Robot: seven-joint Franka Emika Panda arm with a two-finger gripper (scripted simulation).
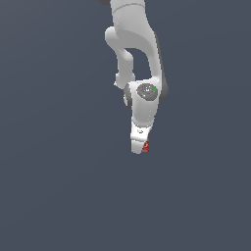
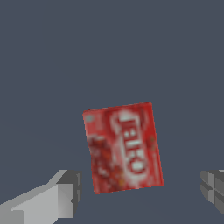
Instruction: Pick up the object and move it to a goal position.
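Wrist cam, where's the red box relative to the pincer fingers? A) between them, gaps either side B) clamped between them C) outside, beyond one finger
A: the red box sits between the pincer fingers, floor visible on both sides, no contact.

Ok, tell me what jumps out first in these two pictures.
The red box grabs the eye: the only colour on the plain grey ground, white lettering up, lying between the gripper's spread fingers in the wrist view. In the exterior view the white arm reaches down mid-frame, with the box just peeking out beside its tip.
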